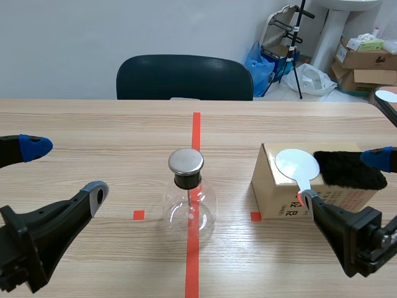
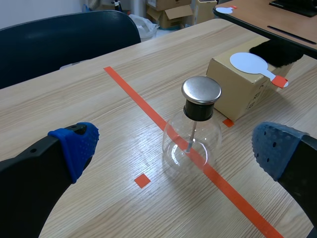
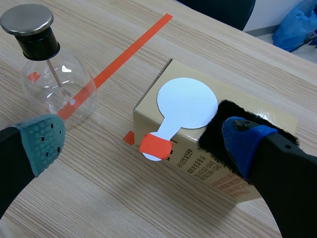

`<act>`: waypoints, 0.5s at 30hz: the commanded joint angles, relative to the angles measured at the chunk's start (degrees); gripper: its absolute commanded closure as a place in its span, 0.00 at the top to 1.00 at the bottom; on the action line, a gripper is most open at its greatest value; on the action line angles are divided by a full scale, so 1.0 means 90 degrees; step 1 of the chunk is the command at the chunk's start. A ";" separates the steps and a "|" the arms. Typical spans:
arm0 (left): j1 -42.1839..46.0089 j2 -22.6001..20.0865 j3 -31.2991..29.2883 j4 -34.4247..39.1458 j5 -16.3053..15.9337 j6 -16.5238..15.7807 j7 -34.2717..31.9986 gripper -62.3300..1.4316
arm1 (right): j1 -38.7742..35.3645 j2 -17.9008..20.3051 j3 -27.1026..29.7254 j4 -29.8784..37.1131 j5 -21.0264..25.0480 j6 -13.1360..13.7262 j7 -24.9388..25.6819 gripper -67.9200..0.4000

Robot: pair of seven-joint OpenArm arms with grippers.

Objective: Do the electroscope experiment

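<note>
1. Right gripper (image 3: 142, 141) hangs just before the cardboard box (image 3: 193, 163), fingers wide apart and holding nothing. The left gripper (image 1: 66, 169) is spread and empty too, facing the electroscope (image 1: 188, 198).
2. On the box top the white paddle (image 3: 186, 102) lies flat, touching the black fur (image 3: 213, 134). Its long axis runs from the disc toward the right gripper, and the taped handle overhangs the box edge (a likely place to pinch).
3. The right arm is nearer to the paddle. The electroscope stands on the centre tape line, between the arms and beside the box.
4. Count: one electroscope, two paddles, one fur, one box.
</note>
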 commanded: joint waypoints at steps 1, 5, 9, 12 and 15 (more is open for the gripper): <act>0.0034 0.0051 -0.0029 0.0117 -0.0024 -0.0002 -0.0083 1.00 | 0.0056 0.0034 0.0015 0.0078 -0.0027 -0.0024 0.0119 1.00; 0.0034 0.0051 -0.0029 0.0117 -0.0024 -0.0002 -0.0085 1.00 | 0.0034 0.0032 0.0015 0.0078 -0.0680 -0.0046 0.0121 1.00; 0.0034 0.0051 -0.0029 0.0117 -0.0022 -0.0002 -0.0085 1.00 | -0.0158 0.0024 0.0015 0.0078 -0.1404 -0.0340 0.0294 1.00; 0.0032 0.0053 -0.0029 0.0117 -0.0022 -0.0002 -0.0087 1.00 | -0.0391 -0.0061 0.0015 0.0078 -0.2254 -0.0648 0.0697 1.00; 0.0032 0.0066 -0.0029 0.0117 -0.0022 -0.0002 -0.0085 1.00 | -0.0585 -0.0194 0.0015 0.0078 -0.3106 -0.0979 0.1052 1.00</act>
